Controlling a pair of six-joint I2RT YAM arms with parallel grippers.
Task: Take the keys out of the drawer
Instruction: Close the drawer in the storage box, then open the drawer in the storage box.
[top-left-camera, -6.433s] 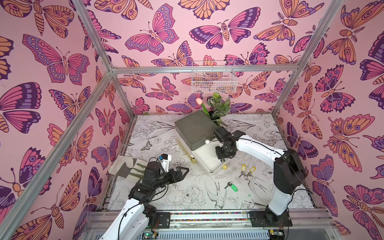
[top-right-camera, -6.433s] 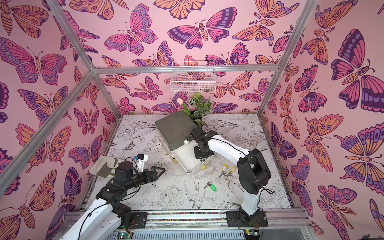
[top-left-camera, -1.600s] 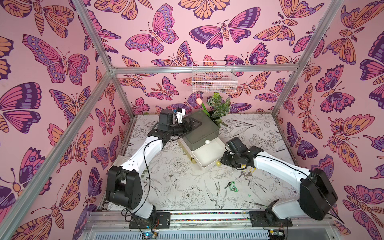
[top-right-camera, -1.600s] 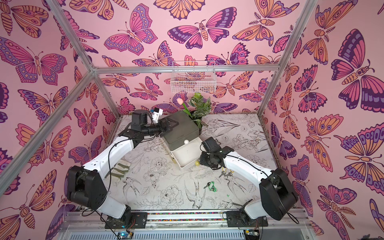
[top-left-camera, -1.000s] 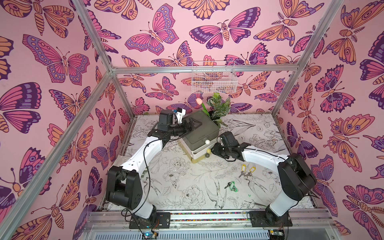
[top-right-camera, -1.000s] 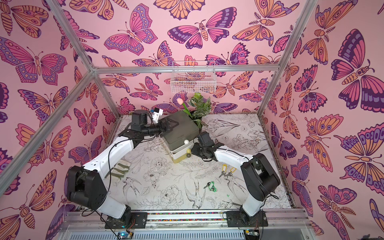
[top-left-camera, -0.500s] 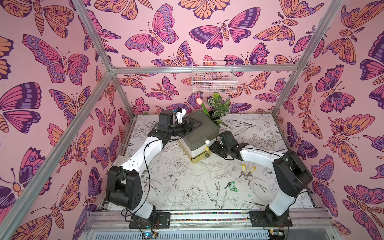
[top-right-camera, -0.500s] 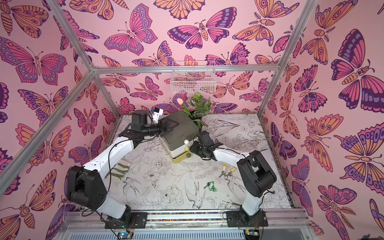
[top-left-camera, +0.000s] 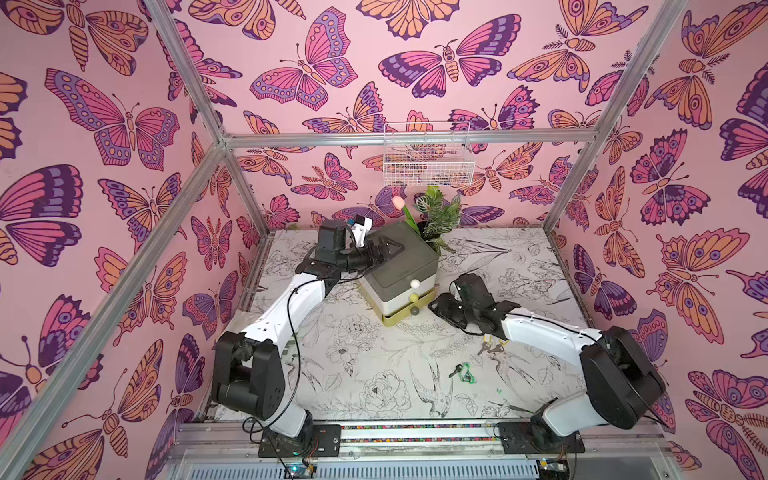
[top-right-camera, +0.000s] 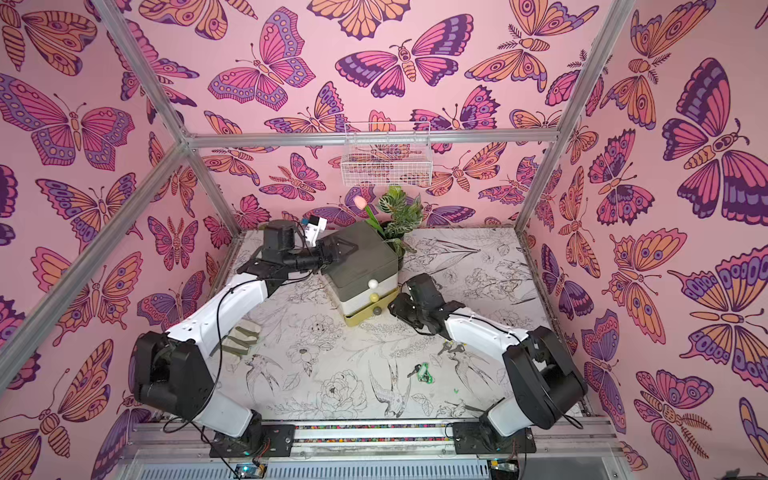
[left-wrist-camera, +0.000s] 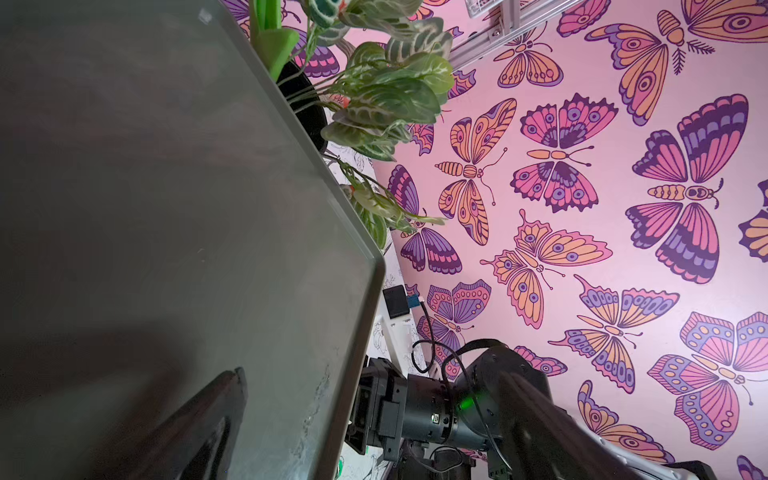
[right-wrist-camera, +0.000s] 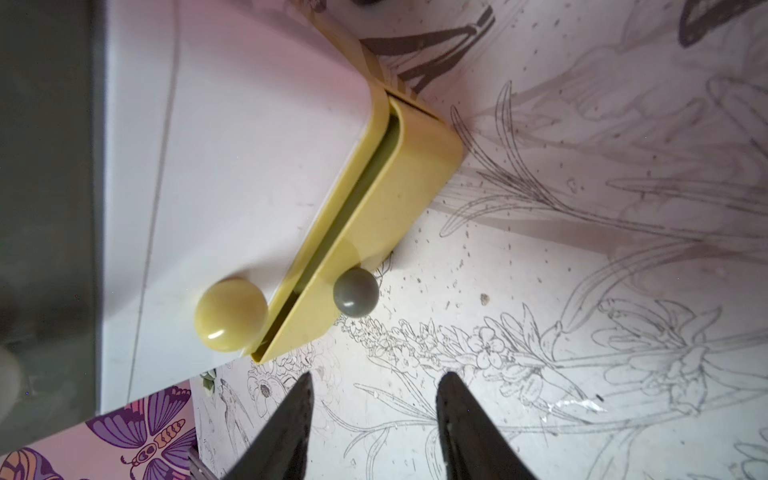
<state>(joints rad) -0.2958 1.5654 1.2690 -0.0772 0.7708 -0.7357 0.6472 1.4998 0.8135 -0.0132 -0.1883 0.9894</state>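
Showing a walled cell in both top views: pink butterfly wallpaper (top-left-camera: 124, 124) covers the back and side walls, aluminium frame bars (top-left-camera: 407, 137) run along the edges, and a white wire basket (top-left-camera: 428, 160) hangs on the back wall. The surface (top-left-camera: 365, 374) is a pale sheet printed with line drawings of flowers and birds. At its rear stand a potted plant (top-left-camera: 442, 214) and, just beside it, a small drawer unit (top-left-camera: 401, 257) with a grey top.

The left end effector (top-left-camera: 384, 250) is released, jaws spread wide, with one finger (left-wrist-camera: 208, 415) lying over the unit's grey top. The right end effector (right-wrist-camera: 376, 376) hovers low before the unit, jaws parted and empty. It faces the grey knob (right-wrist-camera: 356, 291) of the yellow bottom drawer (right-wrist-camera: 409, 166), which stands ajar by a slit.

Out on the surface lie the green-tagged keys (top-left-camera: 464, 371), in the open toward the front. The yellow-tagged keys (top-left-camera: 492, 345) lie partly hidden beside the right forearm. Drawer interiors are hidden, so their contents cannot be told.
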